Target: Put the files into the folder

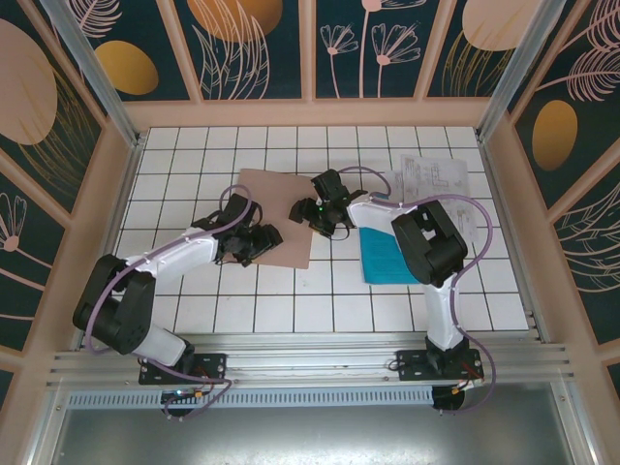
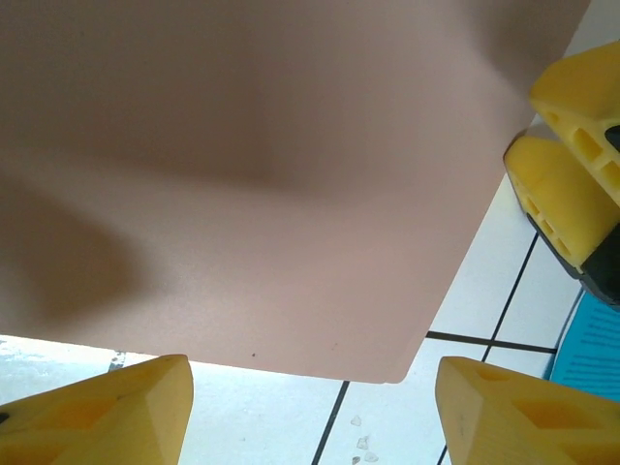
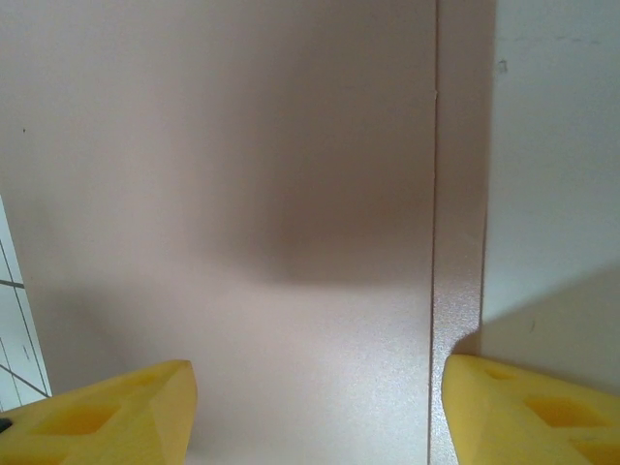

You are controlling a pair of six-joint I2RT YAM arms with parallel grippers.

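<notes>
Right, the folder (image 1: 276, 199) lies shut and flat on the white-tiled bench (image 1: 194, 155), approx. mid-bench and a bit skewed, plain brown cover up. From the left wrist its cover (image 2: 242, 194) takes most of the view, w/ one rounded near corner ending over the tiles (image 2: 484, 291). From the right wrist the cover (image 3: 242, 194) shows a thin straight line running down near its right side. A paler surface sits past that line; can't tell what it is.

The left hand (image 1: 262, 237) sits at the folder's near-left edge. Its yellow fingertips (image 2: 107, 417) stand wide apart w/ nothing btwn them, just short of the folder's edge (image 2: 315, 397).

The right hand (image 1: 312, 213) is at the folder's right edge, over the cover. Its fingertips (image 3: 107, 417) are also spread wide, gripping nothing (image 3: 315, 412). Its yellow fingers (image 2: 567, 165) show from the left wrist too, just off the folder's right side.

The teal sheet (image 1: 383, 262) lies flat near the folder's right, partly under the right arm. Faint lines of print show on it (image 2: 593, 354) but are too blurred to read.

The white sheets (image 1: 436, 179) lie farther back on the right, printed w/ black line drawings and text that is too small to read. The arm hides whether they touch the teal sheet.
</notes>
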